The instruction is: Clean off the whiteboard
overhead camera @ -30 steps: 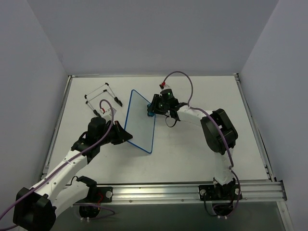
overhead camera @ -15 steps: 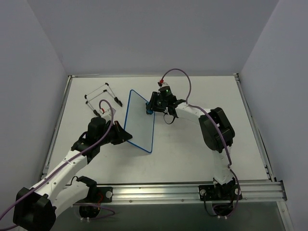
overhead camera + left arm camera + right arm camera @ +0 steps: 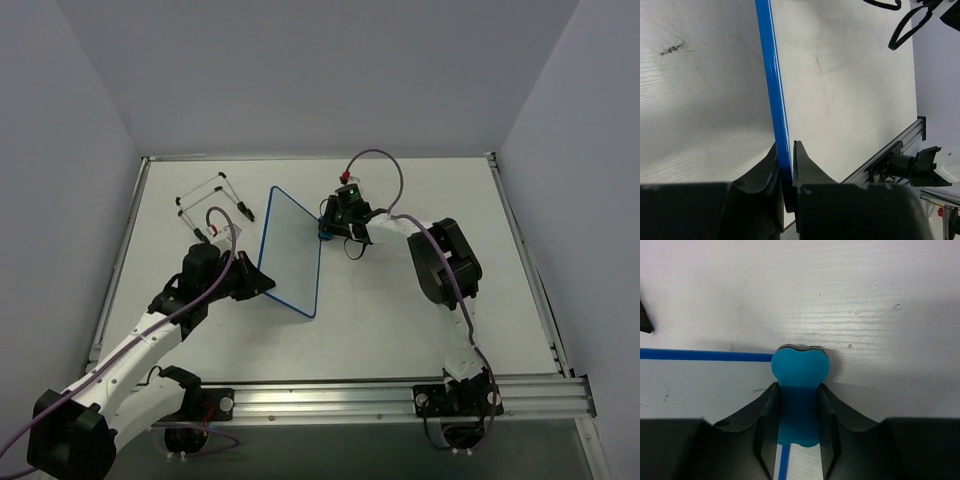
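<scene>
Blue frame, white face: from the top external camera the whiteboard (image 3: 290, 250) stands tilted on edge near the middle of the table (image 3: 400, 320), a little toward its left side, one short end toward the far edge and the other toward the near rail (image 3: 380, 398). The left gripper (image 3: 262, 283) comes in from the near-left and pinches the board's left long edge close to its near corner. The right gripper (image 3: 330, 228) is up at the board's right edge, near the far corner, with a small blue eraser (image 3: 326, 235) nipped in its tips and set against the frame. A thin wire stand (image 3: 212, 205) lies by the far-left corner of the table, apart from the board. Over to the left wrist: the whiteboard (image 3: 771, 75) is edge on, its blue frame running up the picture, and the left gripper (image 3: 785, 150) is clamped narrow on it, one black finger (image 3: 765, 170) on each side, touching the frame. Beyond, the near rail (image 3: 900, 150) shows at the lower right. Now the right wrist: the right gripper (image 3: 797, 387) is squeezed tight on the eraser (image 3: 800, 365), whose rounded blue end pokes out past the fingers (image 3: 767, 410) and sits right on the frame line of the whiteboard (image 3: 700, 390). The table (image 3: 840, 290) fills the top, and a few tiny dark specks dot the board's face beside the eraser.
</scene>
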{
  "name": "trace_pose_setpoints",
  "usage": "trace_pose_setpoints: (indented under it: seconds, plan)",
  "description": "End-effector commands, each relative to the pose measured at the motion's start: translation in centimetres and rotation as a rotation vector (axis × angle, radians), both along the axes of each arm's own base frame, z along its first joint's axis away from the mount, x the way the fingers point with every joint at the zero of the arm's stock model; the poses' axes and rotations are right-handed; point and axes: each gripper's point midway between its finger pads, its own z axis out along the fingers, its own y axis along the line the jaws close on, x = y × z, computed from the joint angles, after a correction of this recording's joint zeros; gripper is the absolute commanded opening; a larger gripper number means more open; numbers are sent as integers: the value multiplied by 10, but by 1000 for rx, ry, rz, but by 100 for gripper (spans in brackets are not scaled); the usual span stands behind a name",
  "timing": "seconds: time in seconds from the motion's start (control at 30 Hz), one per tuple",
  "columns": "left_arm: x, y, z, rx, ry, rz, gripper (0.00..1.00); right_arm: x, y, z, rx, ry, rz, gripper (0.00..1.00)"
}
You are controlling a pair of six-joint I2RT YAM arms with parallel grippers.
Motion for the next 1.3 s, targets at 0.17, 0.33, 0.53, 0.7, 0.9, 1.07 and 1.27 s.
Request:
trace_pose_setpoints:
  seconds: [0.17, 0.33, 0.53, 0.7, 0.9, 1.07, 1.27]
  plan:
    - [-41, -46, 60, -178, -146, -377, 2, -39, 67, 32, 160, 41, 186, 0]
    - [-42, -47, 60, -183, -138, -387, 2, -20, 93, 76, 246, -2, 232, 0]
    - [-42, -47, 60, -185, -139, -388, 2, -22, 113, 113, 303, -29, 301, 0]
    - [-41, -47, 60, -186, -140, -381, 2, -29, 112, 110, 292, -29, 302, 0]
    - [-40, -44, 59, -162, -141, -365, 2, -38, 69, 34, 151, 70, 211, 0]
    - [-39, -40, 59, -138, -145, -346, 2, -48, 18, -13, 27, 126, 116, 0]
    - [-36, -34, 61, -94, -160, -317, 2, -66, -15, -23, -34, 134, 66, 0]
